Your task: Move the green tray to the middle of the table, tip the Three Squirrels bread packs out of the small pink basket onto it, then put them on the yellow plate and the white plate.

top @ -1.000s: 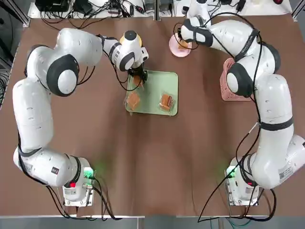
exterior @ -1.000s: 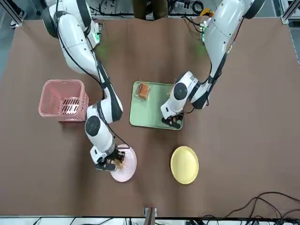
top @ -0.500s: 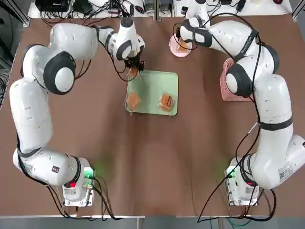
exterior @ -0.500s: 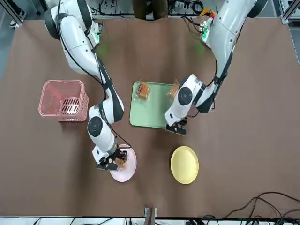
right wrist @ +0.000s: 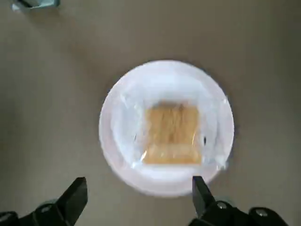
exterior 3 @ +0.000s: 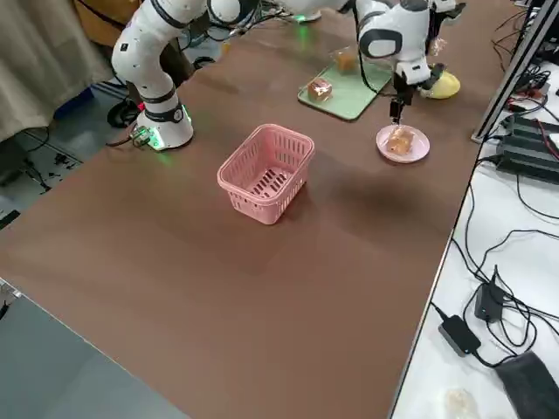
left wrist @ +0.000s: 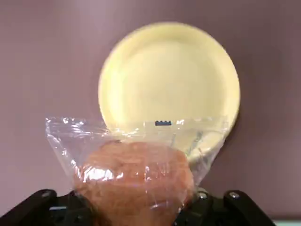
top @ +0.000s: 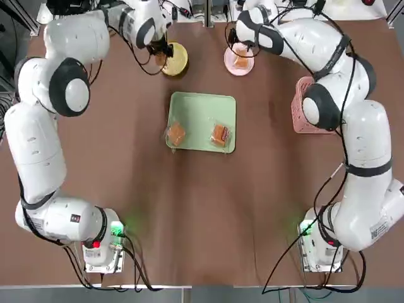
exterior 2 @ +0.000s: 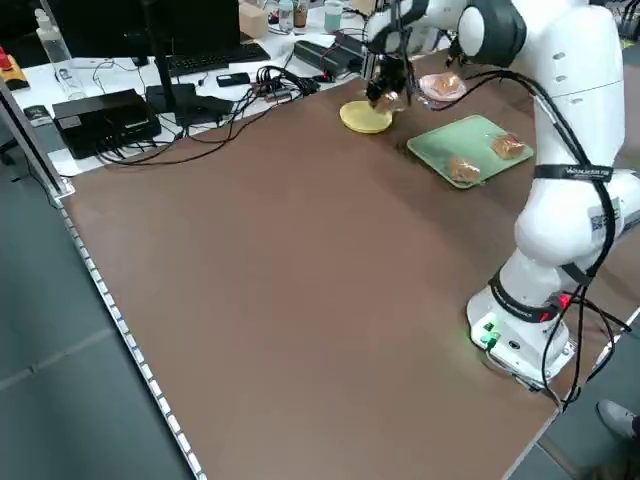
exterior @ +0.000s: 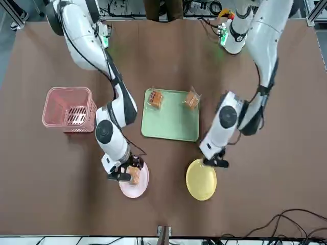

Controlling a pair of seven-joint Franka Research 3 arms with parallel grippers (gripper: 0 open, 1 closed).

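Observation:
My left gripper (left wrist: pixel 136 207) is shut on a Three Squirrels bread pack (left wrist: pixel 134 174) and holds it in the air at the near edge of the yellow plate (left wrist: pixel 169 80), which has nothing on it. My right gripper (right wrist: pixel 138 190) stands open above the white plate (right wrist: pixel 117 132), where another bread pack (right wrist: pixel 171 134) lies flat. The green tray (top: pixel 202 107) sits mid-table with two packs on its near side, one (top: pixel 176 134) toward the left arm and one (top: pixel 220 134) toward the right arm. The small pink basket (top: pixel 303 113) stands upright on the table's right side.
Both plates lie at the table's far edge, the yellow plate (top: pixel 177 60) left of the white plate (top: pixel 238 63). Cables and equipment sit on benches beyond that edge. Bare brown table (top: pixel 202 214) stretches from the tray to the arms' bases.
My left gripper lifted a pack off the tray and carried it to the yellow plate. My right gripper opened, leaving its pack on the white plate.

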